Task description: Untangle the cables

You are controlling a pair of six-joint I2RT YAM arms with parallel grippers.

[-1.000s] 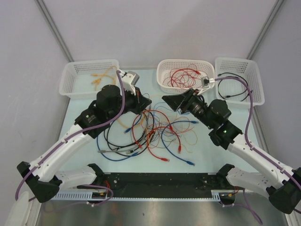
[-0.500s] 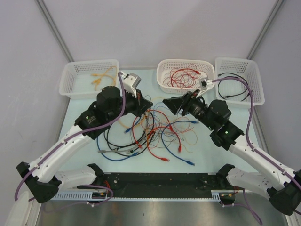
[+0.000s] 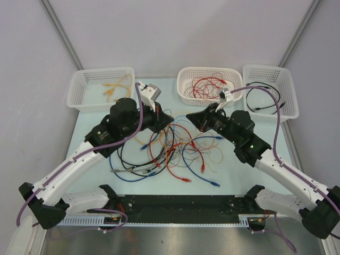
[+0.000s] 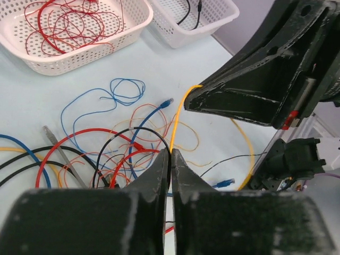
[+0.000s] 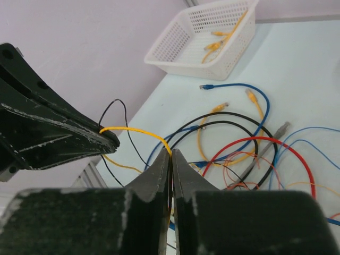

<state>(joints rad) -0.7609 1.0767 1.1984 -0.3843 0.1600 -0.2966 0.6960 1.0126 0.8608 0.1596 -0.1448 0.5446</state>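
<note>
Cables (image 3: 175,151) lie in a loose heap on the middle of the pale, smooth table (image 3: 239,170), between the two arms. They are thin, flexible wires in red, orange, blue and black. They cross one another in wide loops, and some of them end in small plugs.

One yellow cable (image 4: 175,121) hangs in the air as a soft arch between the two pincers. The left gripper (image 4: 170,155) has its two flat black fingers pressed together on this yellow cable, and their surface looks matte and scratched. The right gripper (image 5: 170,155) is clamped in the same way on another part of the same cable, with its wedge-shaped fingers meeting at the tips. Both tips are above the far edge of the heap, near each other but not touching.

Behind the heap stand three white plastic baskets with perforated walls. The left basket (image 3: 101,70) holds orange-yellow cables. The rounded middle basket (image 3: 210,69) holds thin red wire in curls. The right basket (image 3: 268,67) holds a black cable.
</note>
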